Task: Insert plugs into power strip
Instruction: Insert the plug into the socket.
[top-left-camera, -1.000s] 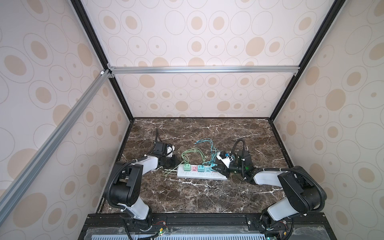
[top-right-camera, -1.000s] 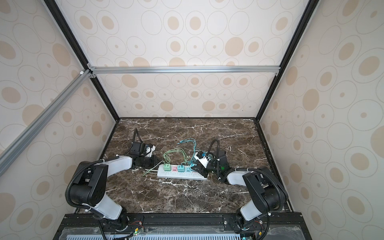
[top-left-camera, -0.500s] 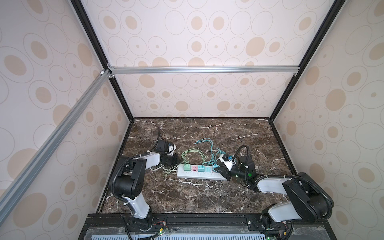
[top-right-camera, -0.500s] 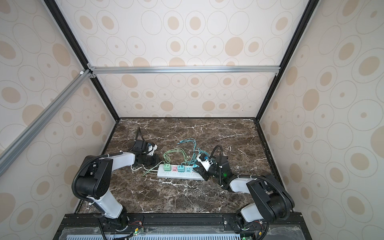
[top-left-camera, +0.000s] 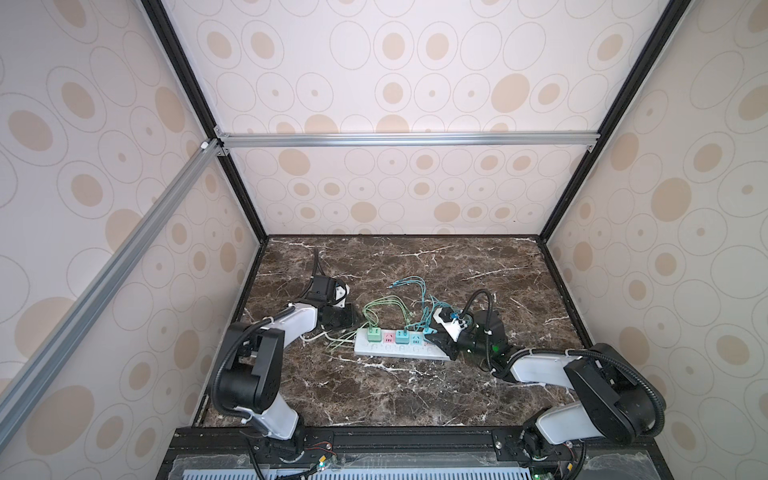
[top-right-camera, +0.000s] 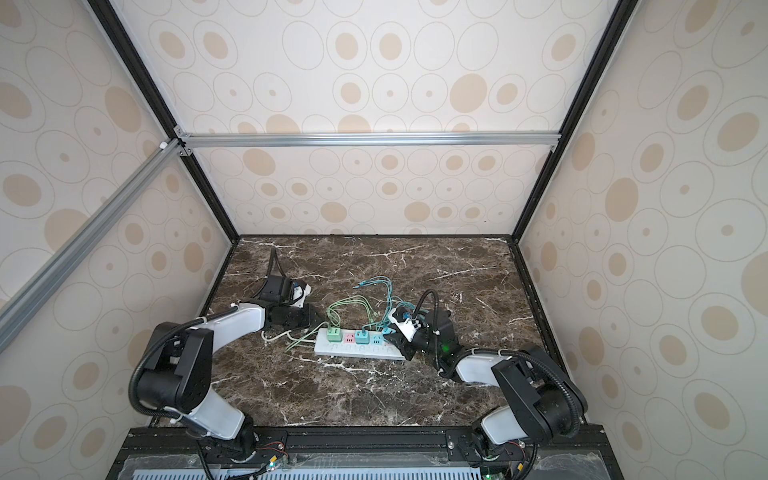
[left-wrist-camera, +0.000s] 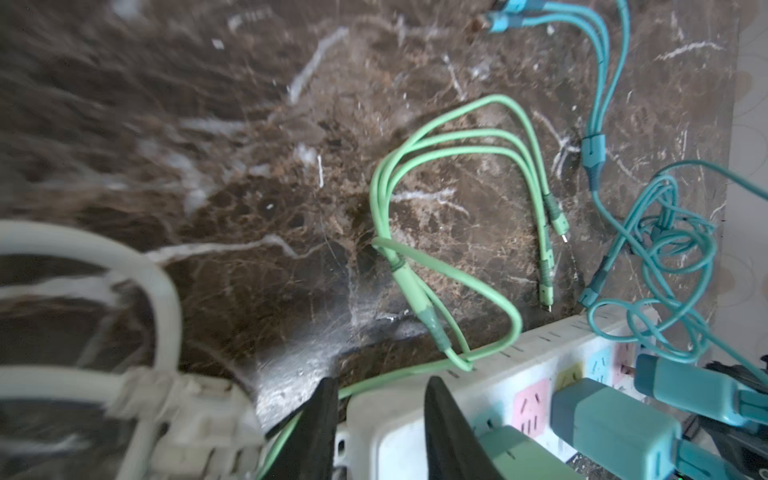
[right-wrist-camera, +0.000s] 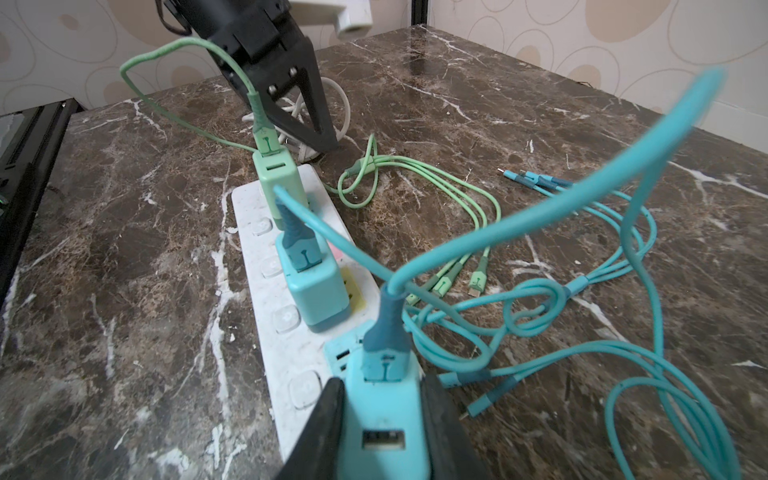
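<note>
Right gripper (right-wrist-camera: 382, 380) is clamped on the third teal plug (right-wrist-camera: 382, 424), one finger on each side, plug upright over the power strip (right-wrist-camera: 253, 208) at the end nearest that arm; can't tell if it's fully seated. Mint plug (right-wrist-camera: 276, 183) and middle teal plug (right-wrist-camera: 318, 291) stand plugged into the strip with a bare pink socket (top-left-camera: 388, 337) between them, and the strip lies flat mid-way across the marble tabletop (top-left-camera: 374, 399). Left gripper (left-wrist-camera: 380, 382) has its fingers parted, straddling the strip's other end beside the mint plug and near the white cord (left-wrist-camera: 166, 291); contact with the strip unclear.
</note>
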